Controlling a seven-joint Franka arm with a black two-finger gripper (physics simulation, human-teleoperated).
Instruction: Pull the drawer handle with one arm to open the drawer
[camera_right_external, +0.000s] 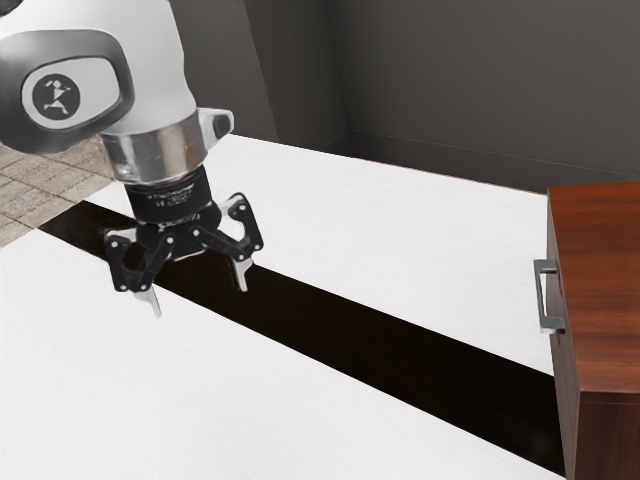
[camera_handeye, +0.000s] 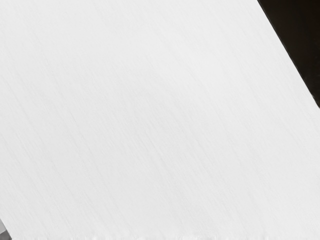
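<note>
A dark brown wooden drawer cabinet stands at the exterior view's right edge. Its grey metal handle is a vertical bar on the face turned toward the arm. My gripper hangs over the table at the exterior view's left, pointing down, well away from the handle. Its two fingers are spread wide with nothing between them. Beneath my hand in the wrist view lies the white tabletop.
The white table is crossed by a wide black stripe running from the left toward the cabinet. The stripe's edge shows in the wrist view. A grey wall stands behind.
</note>
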